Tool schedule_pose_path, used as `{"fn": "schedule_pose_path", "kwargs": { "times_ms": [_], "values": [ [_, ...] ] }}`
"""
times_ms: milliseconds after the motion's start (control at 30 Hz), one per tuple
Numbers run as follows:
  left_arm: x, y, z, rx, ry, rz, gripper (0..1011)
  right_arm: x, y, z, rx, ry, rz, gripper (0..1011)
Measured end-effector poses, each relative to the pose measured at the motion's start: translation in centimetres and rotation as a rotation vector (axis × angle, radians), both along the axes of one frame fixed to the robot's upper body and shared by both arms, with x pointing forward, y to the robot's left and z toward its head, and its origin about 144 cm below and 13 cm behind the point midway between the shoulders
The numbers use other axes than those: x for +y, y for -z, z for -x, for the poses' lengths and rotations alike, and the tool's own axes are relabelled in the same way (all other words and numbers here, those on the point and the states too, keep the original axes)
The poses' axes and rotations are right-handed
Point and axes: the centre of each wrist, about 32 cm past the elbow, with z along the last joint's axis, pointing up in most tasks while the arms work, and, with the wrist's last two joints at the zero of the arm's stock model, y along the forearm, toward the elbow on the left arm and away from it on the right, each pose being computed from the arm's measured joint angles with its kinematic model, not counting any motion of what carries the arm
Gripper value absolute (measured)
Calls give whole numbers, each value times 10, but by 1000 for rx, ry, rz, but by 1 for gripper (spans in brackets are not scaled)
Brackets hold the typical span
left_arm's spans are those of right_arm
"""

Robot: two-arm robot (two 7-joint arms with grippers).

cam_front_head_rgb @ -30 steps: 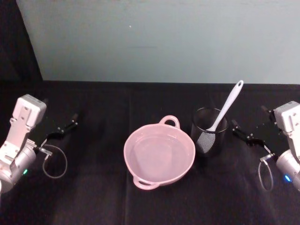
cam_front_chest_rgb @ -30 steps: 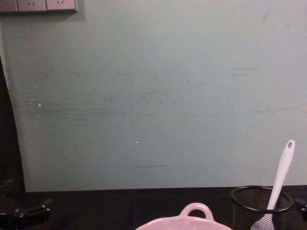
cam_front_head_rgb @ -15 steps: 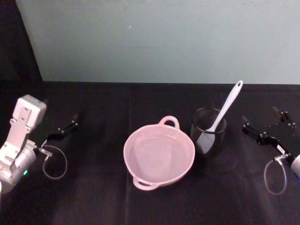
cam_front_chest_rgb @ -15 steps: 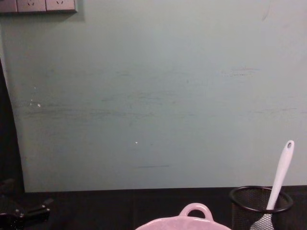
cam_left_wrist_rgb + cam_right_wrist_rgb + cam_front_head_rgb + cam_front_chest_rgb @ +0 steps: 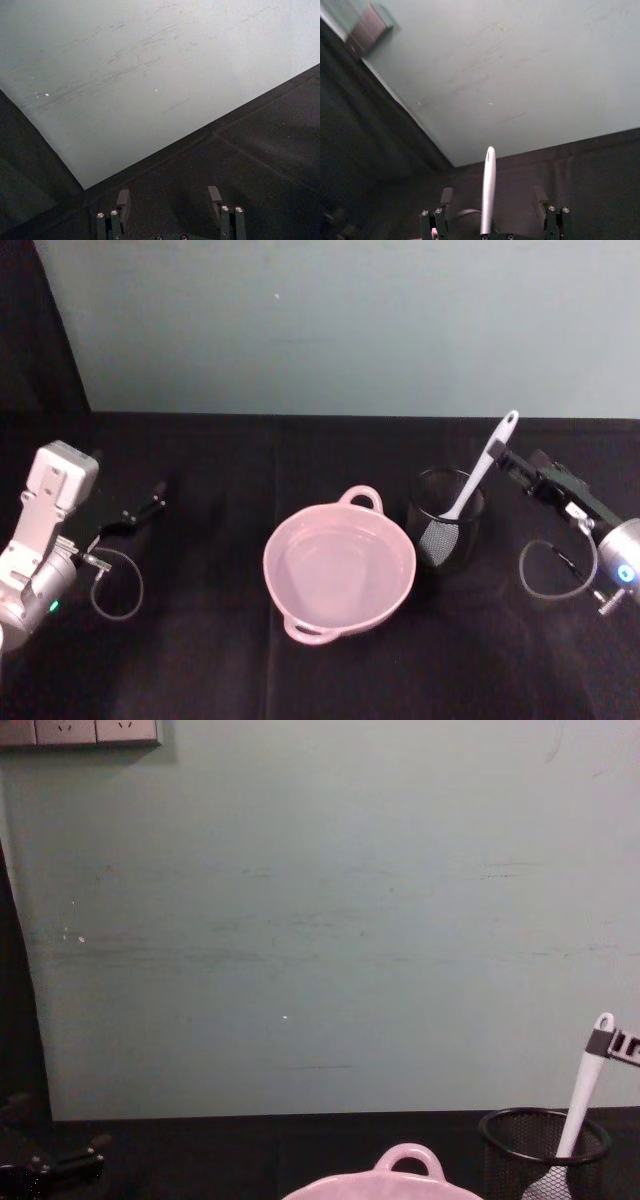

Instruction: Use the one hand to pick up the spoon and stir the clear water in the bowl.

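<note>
The white spoon [image 5: 482, 472] stands slanted in a black mesh cup [image 5: 446, 532], its head down in the cup and its handle end up to the right. My right gripper [image 5: 508, 462] is at the upper handle. In the right wrist view it [image 5: 492, 196] is open, with the spoon handle [image 5: 488, 192] running up between its two fingers. In the chest view one fingertip [image 5: 600, 1042] overlaps the spoon [image 5: 580, 1095] just below the handle's hole. The pink bowl [image 5: 290, 585] with clear liquid sits left of the cup. My left gripper [image 5: 135, 512] is parked open at the far left.
The black mesh cup [image 5: 545, 1142] stands close against the bowl's right side. The bowl's loop handle [image 5: 407, 1158] faces the pale green wall at the back. A cable loop [image 5: 545, 570] hangs off the right arm, right of the cup. The tabletop is black cloth.
My right gripper has swung in from the right edge and up to the spoon handle, which now lies between its fingers. The left arm, bowl and cup have not moved.
</note>
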Motion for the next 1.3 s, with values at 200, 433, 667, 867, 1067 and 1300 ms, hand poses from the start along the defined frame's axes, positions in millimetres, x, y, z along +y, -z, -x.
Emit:
{"fn": "schedule_pose_path", "kwargs": {
  "times_ms": [200, 433, 667, 867, 1067, 1300],
  "values": [
    [0, 0, 0, 0, 0, 0, 1005, -2, 1, -13, 69, -61, -163, 1003],
    [0, 0, 0, 0, 0, 0, 1005, -4, 4, -23, 84, -114, -207, 1003],
    [0, 0, 0, 0, 0, 0, 1005, -7, 7, -27, 62, -136, -215, 1003],
    [0, 0, 0, 0, 0, 0, 1005, -9, 7, -30, 50, -149, -201, 947],
    [0, 0, 0, 0, 0, 0, 1005, -13, 6, -34, 52, -161, -190, 804],
    [0, 0, 0, 0, 0, 0, 1005, -16, 5, -36, 56, -170, -182, 574]
  ]
}}
